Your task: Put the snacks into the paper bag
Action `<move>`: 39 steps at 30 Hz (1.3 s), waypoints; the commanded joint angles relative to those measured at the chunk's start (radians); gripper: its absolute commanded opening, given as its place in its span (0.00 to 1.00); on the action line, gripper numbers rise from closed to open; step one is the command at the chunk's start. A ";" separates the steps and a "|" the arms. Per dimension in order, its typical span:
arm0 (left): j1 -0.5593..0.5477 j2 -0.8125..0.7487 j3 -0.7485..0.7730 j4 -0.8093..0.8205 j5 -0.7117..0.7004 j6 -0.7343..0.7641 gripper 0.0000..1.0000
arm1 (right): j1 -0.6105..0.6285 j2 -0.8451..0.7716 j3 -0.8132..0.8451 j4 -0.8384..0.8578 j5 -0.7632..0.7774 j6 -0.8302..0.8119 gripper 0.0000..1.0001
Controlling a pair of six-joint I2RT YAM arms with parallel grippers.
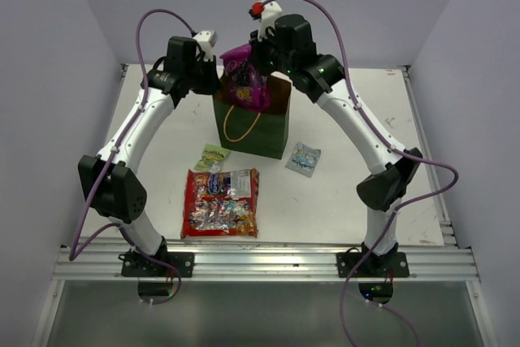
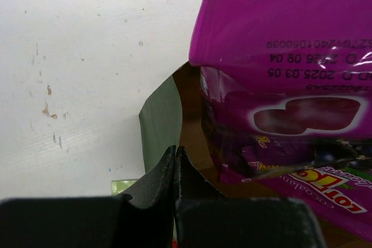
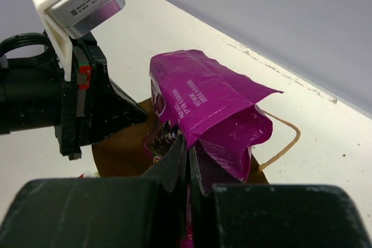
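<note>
the step in hand is loading the purple packet (image 1: 246,79) into the paper bag (image 1: 260,132). the right hand (image 3: 187,149) is clamped on the packet's upper part, fingers pressed flat against the glossy film, and holds it upright over the bag's open mouth. its bottom end appears to sit just inside the brown interior, while most of it stands above the rim. the left hand (image 2: 175,154) has its fingers together at the bag's near-left rim, with the green outer wall on one side and the brown inside on the other. it looks to be pinching the paper wall to steady the bag and keep the mouth open, though the paper between the tips is hard to make out. the packet hangs just beside this hand, toward the middle of the opening, not touching it. the next move, as i judge it, calls for the right hand to lower the packet straight down until it clears the rim, then let go. the left hand should hold the wall firm meanwhile so the light bag neither tips nor folds shut. the packet is nearly as wide as the mouth, so a slight tilt may be needed to stop it catching on the edge or the loop handle. three snacks lie on the counter (image 1: 341,201) in front of the bag: the red packet (image 1: 221,203) nearest the arms' bases, the yellow-green packet (image 1: 213,157) just beyond it, and the grey-blue packet (image 1: 304,158) to the right, well apart from both hands.
</note>
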State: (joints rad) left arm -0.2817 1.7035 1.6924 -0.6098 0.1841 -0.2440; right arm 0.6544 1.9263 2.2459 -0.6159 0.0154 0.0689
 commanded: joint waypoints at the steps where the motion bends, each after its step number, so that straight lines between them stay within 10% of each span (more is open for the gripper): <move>1: 0.007 -0.004 0.035 -0.008 0.021 0.000 0.00 | 0.001 -0.040 0.055 0.142 0.006 -0.026 0.00; 3: 0.007 -0.004 0.038 -0.007 0.021 0.000 0.00 | 0.001 -0.038 0.050 0.125 0.006 -0.026 0.09; 5: 0.007 -0.004 0.038 -0.007 0.020 0.000 0.00 | 0.001 -0.061 0.008 0.127 0.001 -0.017 0.53; 8: 0.007 -0.005 0.032 -0.002 0.020 -0.005 0.00 | 0.002 -0.101 -0.035 0.143 0.004 -0.009 0.77; 15: 0.007 0.007 0.021 0.021 0.011 -0.018 0.00 | 0.059 -0.171 0.113 -0.020 0.020 -0.040 0.77; 25: 0.007 0.013 -0.008 0.050 0.005 -0.043 0.00 | 0.312 -0.380 -0.783 0.095 -0.066 0.150 0.78; 39: 0.007 -0.019 -0.062 0.064 0.031 -0.051 0.00 | 0.390 -0.237 -1.178 0.409 -0.077 0.322 0.81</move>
State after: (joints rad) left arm -0.2813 1.7035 1.6562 -0.5541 0.1936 -0.2787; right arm 1.0386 1.6653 1.0966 -0.3557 -0.0456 0.3347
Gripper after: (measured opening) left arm 0.007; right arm 0.803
